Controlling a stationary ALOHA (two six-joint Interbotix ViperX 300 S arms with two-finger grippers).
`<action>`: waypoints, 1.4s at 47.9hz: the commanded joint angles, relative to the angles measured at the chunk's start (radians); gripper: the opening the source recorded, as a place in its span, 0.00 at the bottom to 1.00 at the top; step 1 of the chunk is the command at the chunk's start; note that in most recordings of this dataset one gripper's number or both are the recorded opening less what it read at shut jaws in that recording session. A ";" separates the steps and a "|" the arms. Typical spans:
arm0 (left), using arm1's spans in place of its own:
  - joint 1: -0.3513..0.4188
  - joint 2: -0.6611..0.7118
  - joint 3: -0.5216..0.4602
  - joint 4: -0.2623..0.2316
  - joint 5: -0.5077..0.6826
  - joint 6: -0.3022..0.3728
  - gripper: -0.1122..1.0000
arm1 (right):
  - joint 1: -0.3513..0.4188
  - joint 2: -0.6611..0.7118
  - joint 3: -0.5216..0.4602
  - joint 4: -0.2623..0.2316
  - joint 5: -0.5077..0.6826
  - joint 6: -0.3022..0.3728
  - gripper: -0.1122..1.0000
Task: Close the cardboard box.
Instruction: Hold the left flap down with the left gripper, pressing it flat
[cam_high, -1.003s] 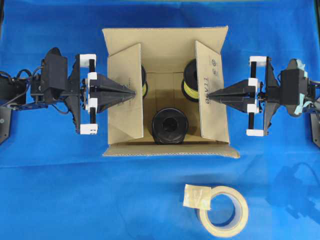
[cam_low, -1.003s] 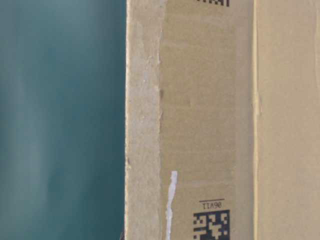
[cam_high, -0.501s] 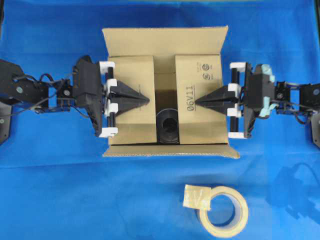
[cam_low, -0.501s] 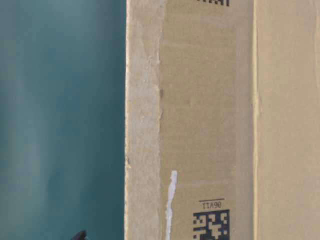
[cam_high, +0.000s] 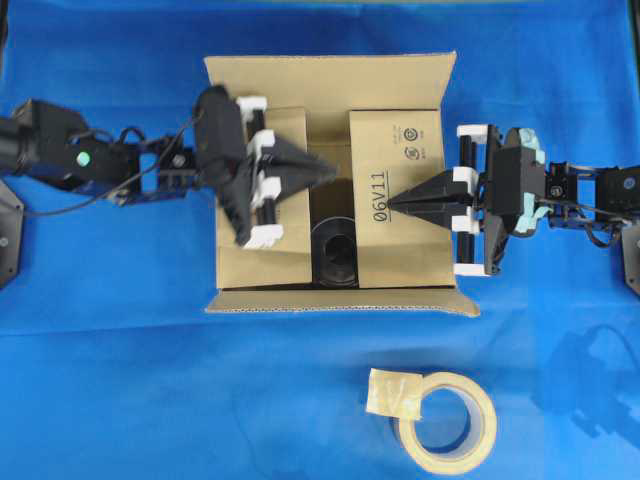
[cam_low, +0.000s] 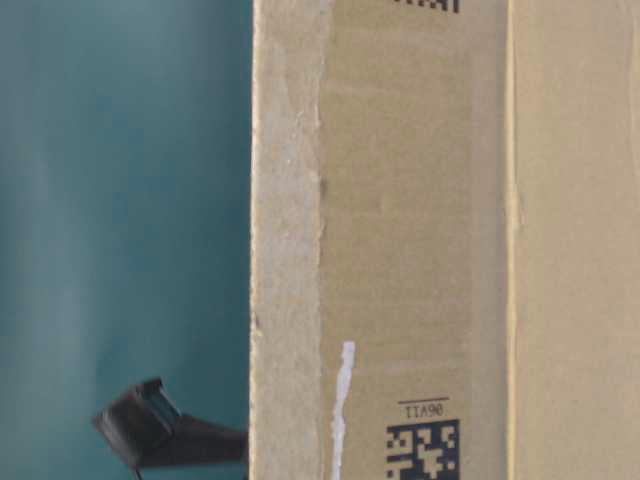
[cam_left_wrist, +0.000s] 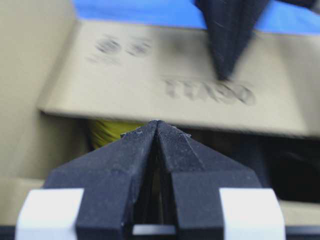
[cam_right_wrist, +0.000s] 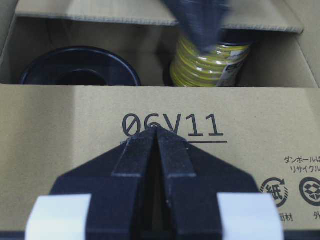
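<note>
The cardboard box (cam_high: 330, 80) stands mid-table, its wall filling the table-level view (cam_low: 400, 250). Its left flap (cam_high: 262, 266) and its right flap (cam_high: 405, 250), printed 06V11, lie folded inward with a gap between them. The back flap stands open and the front flap shows edge-on. My left gripper (cam_high: 333, 172) is shut and empty, angled over the left flap with its tip above the gap (cam_left_wrist: 157, 123). Slightly open, my right gripper (cam_high: 393, 205) rests its tip on the right flap (cam_right_wrist: 156, 129). In the gap sit a black spool (cam_high: 335, 255) and a yellow spool (cam_right_wrist: 210, 60).
A beige tape roll (cam_high: 445, 420) lies on the blue cloth in front of the box, right of centre. The left arm's dark link (cam_low: 150, 430) shows low beside the box wall at table level. Arm bases sit at both side edges of the table.
Both side flaps went from upright to folded down. Since then my left gripper has swung further right and toward the back over the gap; my right gripper has barely moved.
</note>
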 joint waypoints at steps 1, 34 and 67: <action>0.023 0.002 -0.057 -0.002 0.002 0.012 0.10 | 0.000 -0.006 -0.015 0.002 -0.005 0.002 0.10; 0.150 0.121 -0.222 0.006 0.097 0.078 0.10 | -0.002 -0.005 -0.017 0.002 -0.008 0.002 0.10; 0.101 0.149 -0.210 0.008 0.052 0.078 0.10 | 0.000 -0.006 -0.032 0.002 -0.002 0.002 0.10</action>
